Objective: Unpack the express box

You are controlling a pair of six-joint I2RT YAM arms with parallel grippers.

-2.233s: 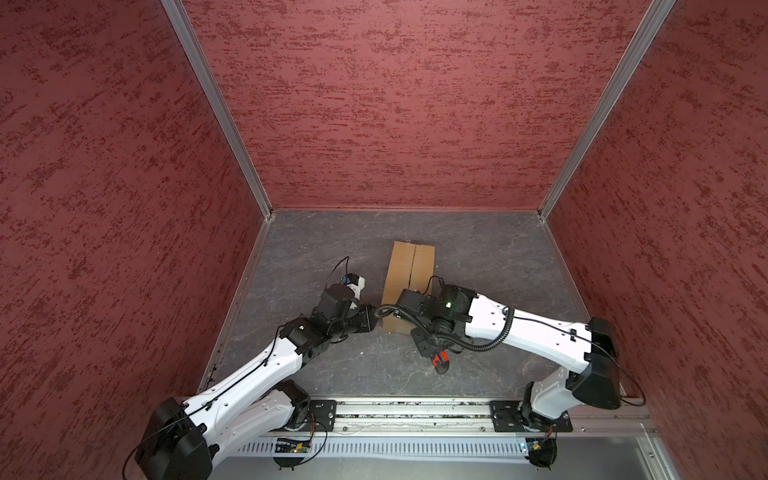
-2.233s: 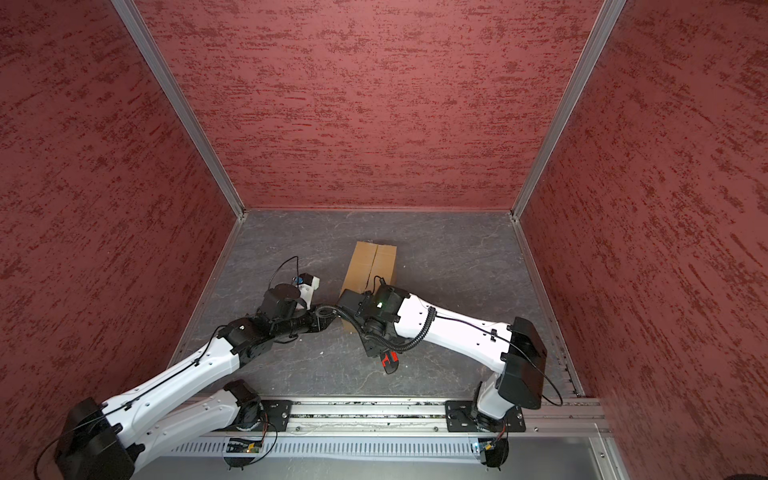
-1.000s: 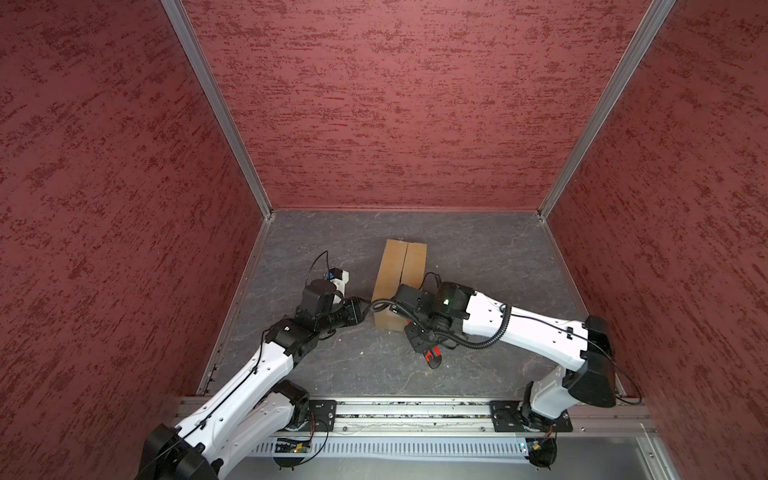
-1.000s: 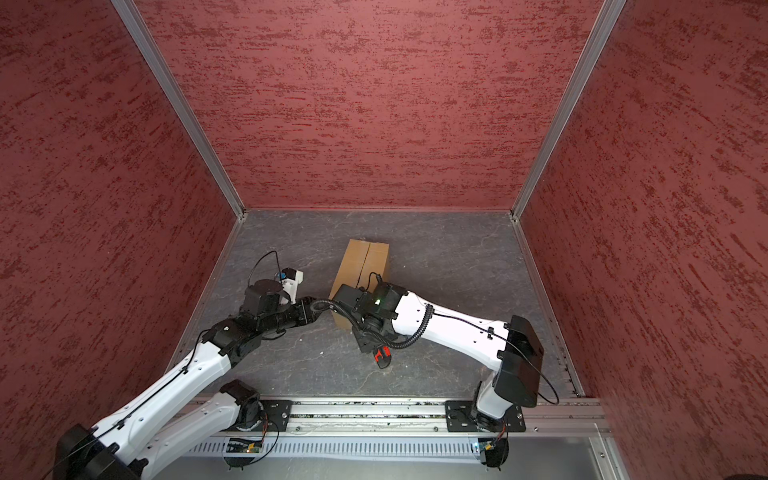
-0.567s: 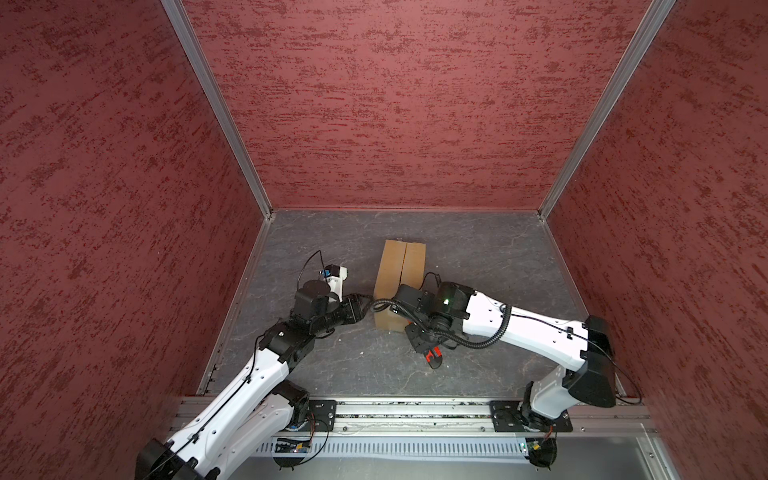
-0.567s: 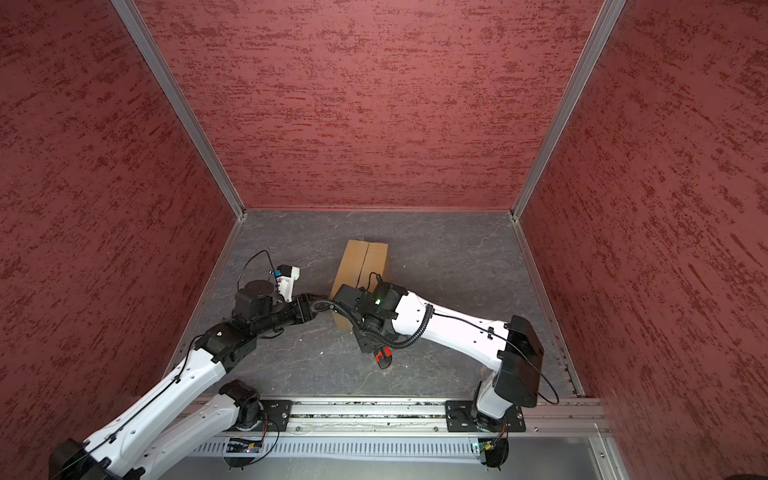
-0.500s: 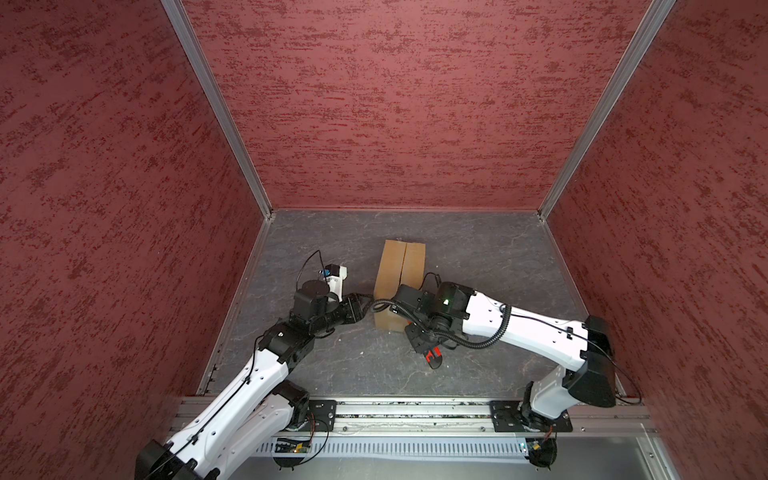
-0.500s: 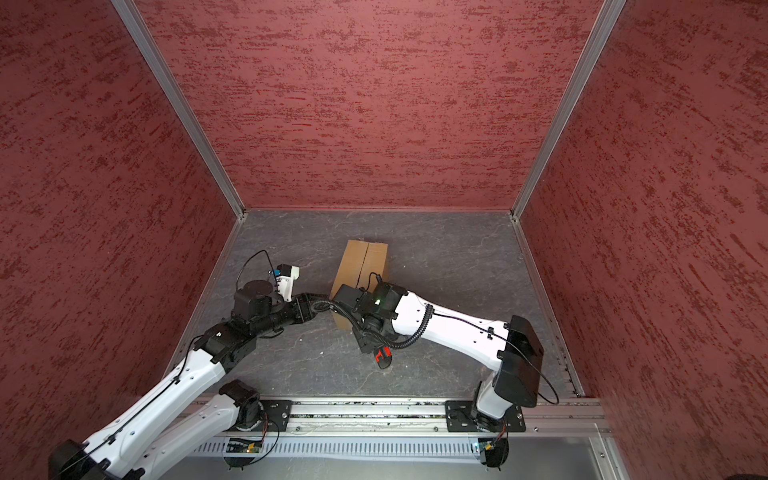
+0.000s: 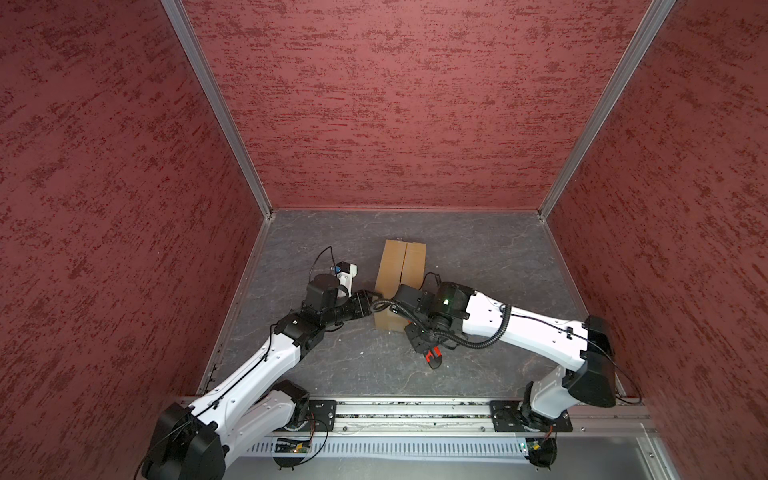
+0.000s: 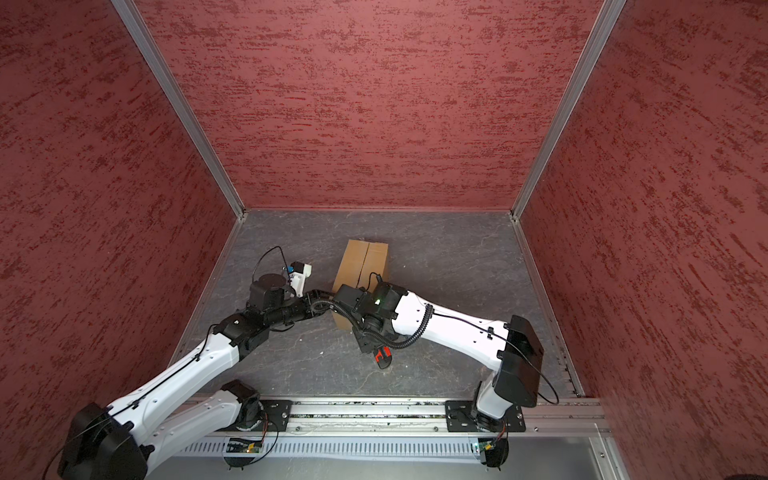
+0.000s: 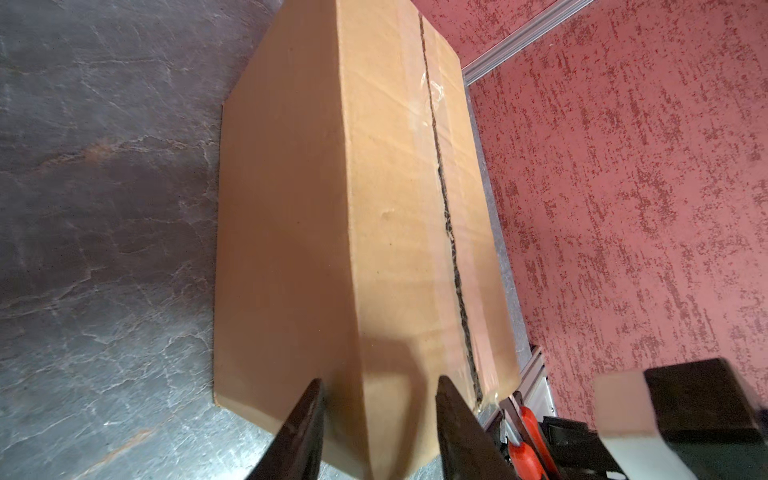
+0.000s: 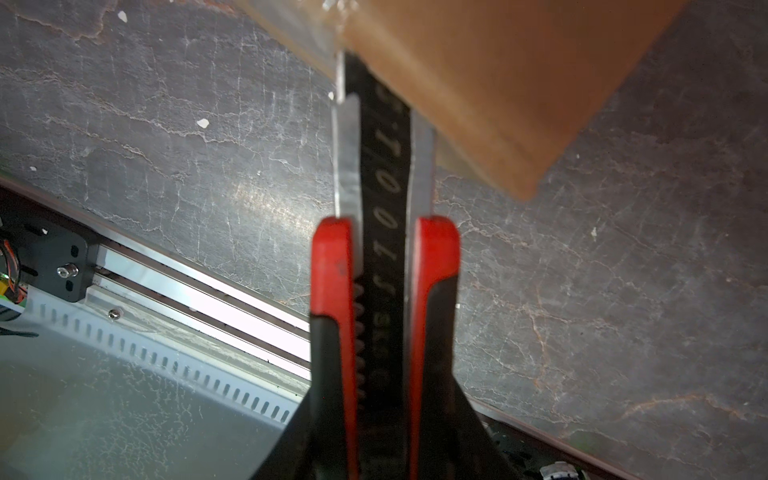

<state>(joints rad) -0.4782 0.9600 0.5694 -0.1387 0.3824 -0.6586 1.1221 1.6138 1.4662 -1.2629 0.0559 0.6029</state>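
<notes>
Cardboard express box (image 9: 401, 266) sits mid-frame. The left end effector (image 11: 378, 392), narrowly parted, straddles its near edge. The right end effector (image 12: 384, 307) clamps a utility knife (image 12: 384, 187) there.

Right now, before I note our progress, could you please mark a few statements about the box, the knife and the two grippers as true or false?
1. The express box has its top flaps closed. True.
2. The right gripper holds the utility knife. True.
3. The left gripper clamps the knife. False: its jaws stand apart and empty at the box's near corner.
4. The box rests against the back wall. False: it stands clear of that wall, out on the grey table.
</notes>
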